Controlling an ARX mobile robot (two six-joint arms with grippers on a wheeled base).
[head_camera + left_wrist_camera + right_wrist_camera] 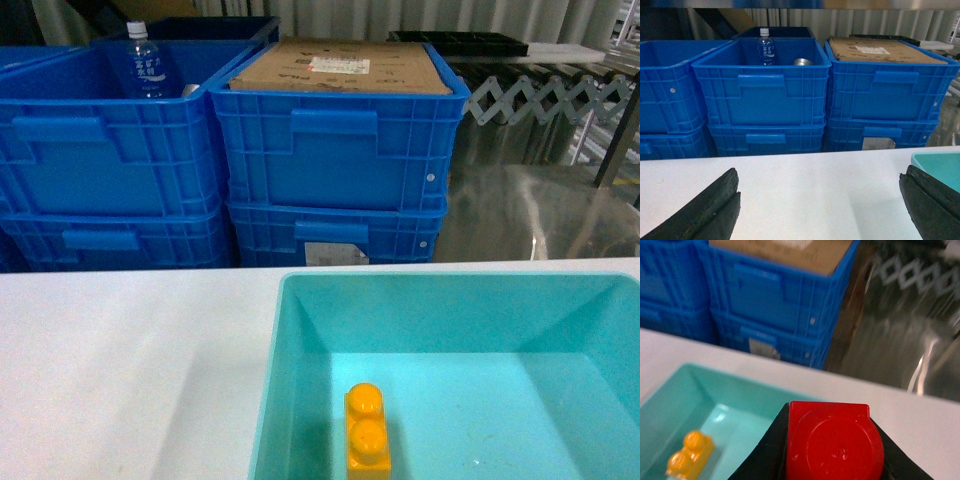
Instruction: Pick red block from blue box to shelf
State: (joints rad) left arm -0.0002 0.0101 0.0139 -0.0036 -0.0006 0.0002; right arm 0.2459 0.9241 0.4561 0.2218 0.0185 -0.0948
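Filling the right wrist view at six o'clock, the red block (832, 442) sits clamped in the right gripper (830, 450), lifted above the blue box (735, 400); carrying it to the shelf remains. The left gripper (820, 205) hangs spread wide, empty. No shelf is identifiable, and the head view shows neither arm.

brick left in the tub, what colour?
Orange-yellow brick; head view shows it best.
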